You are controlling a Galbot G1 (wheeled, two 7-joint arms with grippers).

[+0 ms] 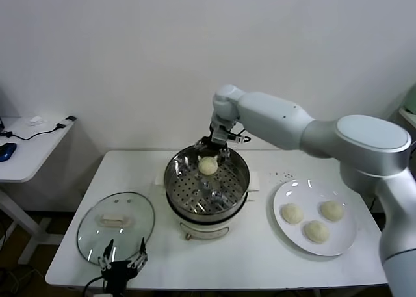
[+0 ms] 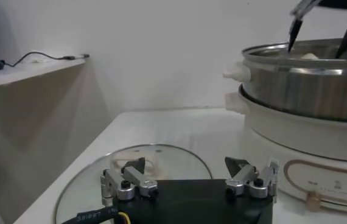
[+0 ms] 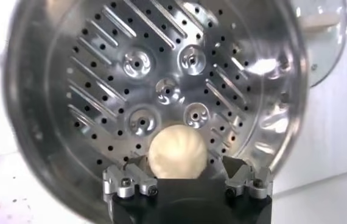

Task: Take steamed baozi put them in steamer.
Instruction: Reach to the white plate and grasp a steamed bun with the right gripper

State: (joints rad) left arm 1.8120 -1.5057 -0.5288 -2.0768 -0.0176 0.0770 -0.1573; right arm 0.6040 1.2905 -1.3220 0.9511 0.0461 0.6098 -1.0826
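Left tool (image 1: 121, 263) sits low at the counter's (image 1: 214, 268) near edge, fingers apart w/ nothing between them. Just beyond it lies the flat glass lid (image 1: 116, 227), knob (image 1: 114, 221) up; in the left wrist view the lid (image 2: 161, 159) is right ahead of the fingertips (image 2: 138, 164).

Further right, well off from that tool, stands the steamer (image 1: 207, 209): steel basket on a cream pot base, open side facing up, axis vertical, perforated floor (image 3: 161, 91) showing.

Right tool (image 1: 216, 146) hangs over the basket's far rim, reaching in from behind. Its fingers are spread, one each side of a baozi (image 1: 207, 165) resting on the floor toward the far side, directly under the tool. In the right wrist view the bun (image 3: 177, 152) sits dome up between the fingers (image 3: 246, 178); can't tell if they touch it. Bun is round, no clear long axis.

Right of that tool, a white plate (image 1: 289, 238) on the counter holds three more baozi (image 1: 316, 231), domes up, close together but apart.
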